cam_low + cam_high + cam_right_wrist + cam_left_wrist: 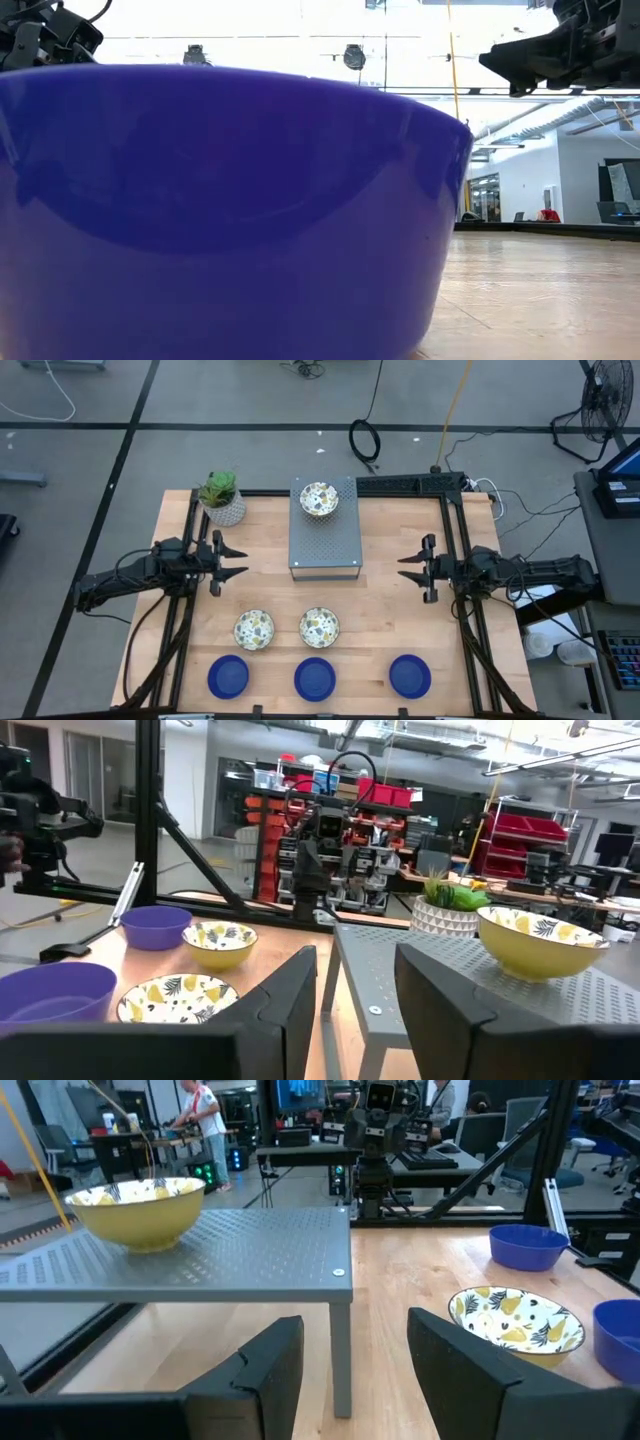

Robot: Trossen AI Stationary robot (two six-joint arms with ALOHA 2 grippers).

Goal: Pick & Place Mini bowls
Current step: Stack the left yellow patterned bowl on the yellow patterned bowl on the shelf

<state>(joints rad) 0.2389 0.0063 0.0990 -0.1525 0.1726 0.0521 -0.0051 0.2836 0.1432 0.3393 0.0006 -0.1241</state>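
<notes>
Six small bowls in view, none held. One speckled bowl (pixel 318 499) sits on the grey perforated stand (pixel 325 545), toward the stand's far end; same bowl seen in left wrist view (pixel 137 1208) and right wrist view (pixel 541 941). Two more speckled bowls rest on the wood table (pixel 390 615), just in front of the stand: left one (pixel 254 629), right one (pixel 319 627), side by side, apart. Three blue bowls form a row along the near edge: left (pixel 228 676), centre (pixel 315 678), right (pixel 410 675), well spaced, not touching. Low view is nearly filled by one blue bowl (pixel 220 210); cannot tell which of the three.

Left gripper (pixel 236 559) hangs at the left side of the table, pointing toward the stand, clear of all bowls. Fingers (pixel 265 1370) parted, nothing between them. Right gripper (pixel 408 568) sits opposite at the right side, also facing the stand, fingers (pixel 290 995) parted w/ a moderate gap, nothing gripped.

Potted plant (pixel 222 498) in white pot stands at far left corner of the table, just beside the stand, near the left arm. A person stands at a bench in the room beyond, per left wrist view.
</notes>
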